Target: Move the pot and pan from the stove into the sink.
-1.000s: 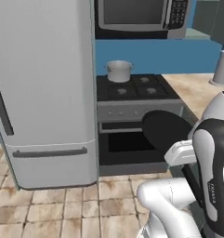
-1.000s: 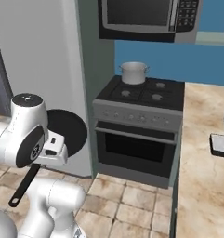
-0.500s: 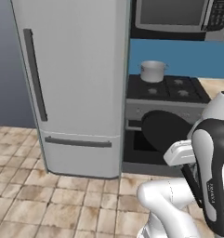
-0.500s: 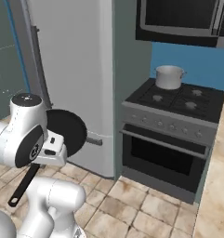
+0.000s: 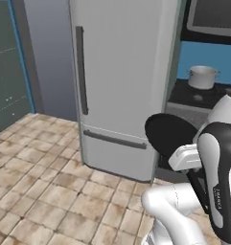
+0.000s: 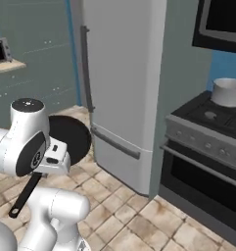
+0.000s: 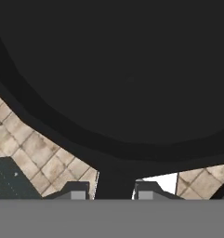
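Pan (image 5: 170, 135) being carried clear of the stove (image 6: 213, 128), disc held nearly level beside the gripper, long handle pointing back toward the base in the right base view. Gripper (image 7: 115, 191) clamping the root of that handle, fingertips (image 7: 78, 193) pressing either side, jaws nearly closed on it. Noting a whole-picture shift against the two earlier pairs: refrigerator (image 5: 121, 81) now sitting centre, stove sliding off to the right, teal cabinet wall (image 5: 6, 72) coming in at left. Reading that as the base turning or driving, not the appliances moving; pan holding the same place against the arm throughout. Pot (image 6: 228, 91) sitting on the rear burner, well apart from the arm, untouched. Judging first transport leg as under way, roughly a quarter of the task covered; sink yet to be reached. Watching for the pan pivoting in so narrow a grip, or clipping the refrigerator while swinging round
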Motion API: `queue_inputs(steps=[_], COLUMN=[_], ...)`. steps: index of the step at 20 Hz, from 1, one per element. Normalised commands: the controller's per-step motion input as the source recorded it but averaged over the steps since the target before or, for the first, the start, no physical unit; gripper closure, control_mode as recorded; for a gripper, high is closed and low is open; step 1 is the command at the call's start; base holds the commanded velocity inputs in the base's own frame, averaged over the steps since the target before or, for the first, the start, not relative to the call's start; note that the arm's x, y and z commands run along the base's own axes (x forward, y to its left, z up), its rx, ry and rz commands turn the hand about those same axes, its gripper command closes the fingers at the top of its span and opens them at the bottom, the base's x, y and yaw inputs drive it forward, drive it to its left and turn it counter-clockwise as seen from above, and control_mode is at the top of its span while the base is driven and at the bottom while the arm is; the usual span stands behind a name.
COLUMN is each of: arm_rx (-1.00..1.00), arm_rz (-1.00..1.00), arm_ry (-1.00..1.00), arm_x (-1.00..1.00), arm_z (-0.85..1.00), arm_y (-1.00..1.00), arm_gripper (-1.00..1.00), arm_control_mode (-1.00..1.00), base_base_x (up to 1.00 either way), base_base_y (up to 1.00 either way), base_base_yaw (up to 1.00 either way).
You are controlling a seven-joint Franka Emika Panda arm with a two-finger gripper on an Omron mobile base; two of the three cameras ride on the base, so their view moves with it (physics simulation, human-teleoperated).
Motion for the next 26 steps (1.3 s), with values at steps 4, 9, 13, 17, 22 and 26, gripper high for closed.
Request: queue_inputs(steps=[4,9,13,17,22,26], arm_rx=[0.00,0.00,0.00,0.00,0.00,0.00], arm_rz=[0.00,0.00,0.00,0.00,0.00,0.00], arm_ry=[0.00,0.00,0.00,0.00,0.00,0.00], arm_x=[0.00,0.00,0.00,0.00,0.00,0.00], arm_z=[0.00,0.00,0.00,0.00,0.00,0.00], arm_y=[0.00,0.00,0.00,0.00,0.00,0.00], arm_gripper=[1.00,1.00,1.00,1.00,1.00,1.00], arm_control_mode=[1.00,1.00,1.00,1.00,1.00,1.00], base_base_x=[-0.12,-0.13,-0.10,-0.11,-0.10,-0.08], base_base_y=[-0.01,-0.03,-0.05,-0.07,-0.08,-0.13], base_base_yaw=[0.45,0.44,0.44,0.43,0.43,0.42])
